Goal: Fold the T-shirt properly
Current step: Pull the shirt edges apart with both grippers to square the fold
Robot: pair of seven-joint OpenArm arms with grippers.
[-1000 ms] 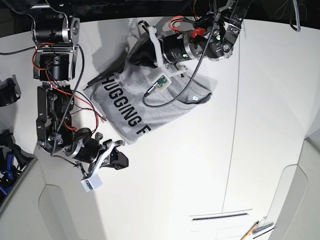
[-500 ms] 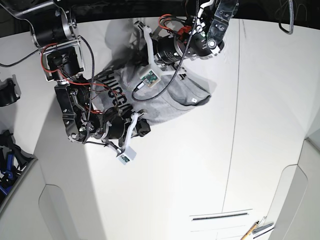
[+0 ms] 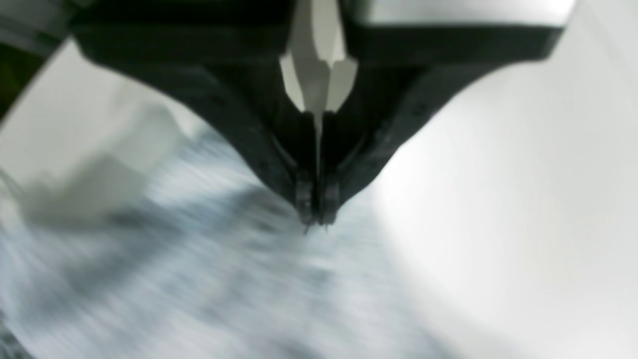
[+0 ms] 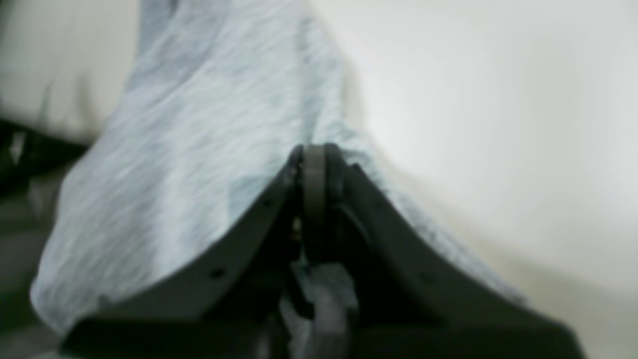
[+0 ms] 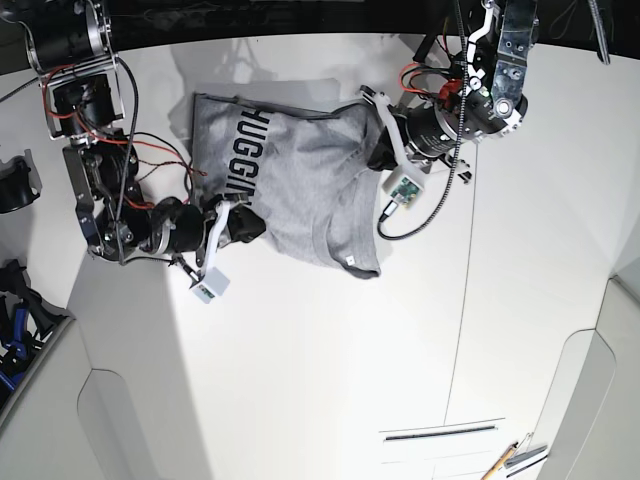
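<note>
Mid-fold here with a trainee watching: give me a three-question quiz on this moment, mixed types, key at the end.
1. True or false: the left hand is wide open above the T-shirt.
2. Multiple choice: the black lettering in the base view sits A) near the shirt's side toward the right hand, B) under the left arm, C) nowhere in view.
3. Fill in: in the right wrist view, grey cloth drapes from the ___ fingertips of the right hand.

Key: 1 false, its fingertips are together on the fabric. 2 A. 3 closed.
</note>
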